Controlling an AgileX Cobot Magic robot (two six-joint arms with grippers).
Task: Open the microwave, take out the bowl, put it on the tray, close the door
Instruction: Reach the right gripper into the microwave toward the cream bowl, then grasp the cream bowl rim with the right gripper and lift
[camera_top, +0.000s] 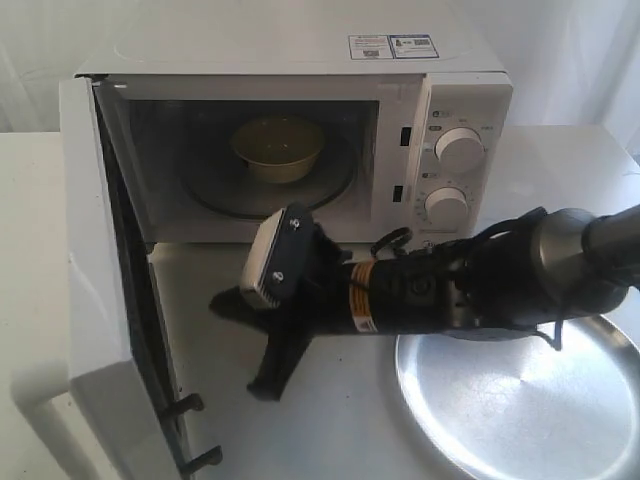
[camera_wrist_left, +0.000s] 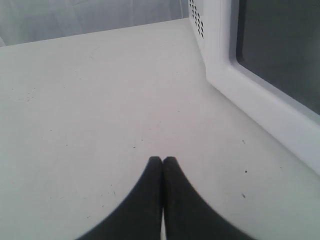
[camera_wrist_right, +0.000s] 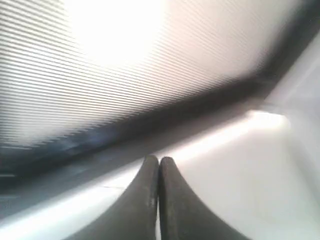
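Observation:
The white microwave (camera_top: 300, 50) stands with its door (camera_top: 95, 280) swung wide open to the left. The pale yellow-green bowl (camera_top: 278, 147) sits on the glass turntable (camera_top: 225, 195) inside. The silver tray (camera_top: 520, 400) lies on the table at the front right. My right gripper (camera_top: 218, 302) reaches across in front of the cavity, shut and empty, its tips (camera_wrist_right: 159, 159) close to the door's dark inner mesh (camera_wrist_right: 100, 60). My left gripper (camera_wrist_left: 162, 159) is shut and empty over bare table, beside the door's outer face (camera_wrist_left: 260, 100). It does not show in the exterior view.
The right arm's body (camera_top: 450, 290) lies between the cavity opening and the tray. Two latch hooks (camera_top: 190, 405) stick out of the door's free edge near the front. Two knobs (camera_top: 460, 150) sit on the panel at the right.

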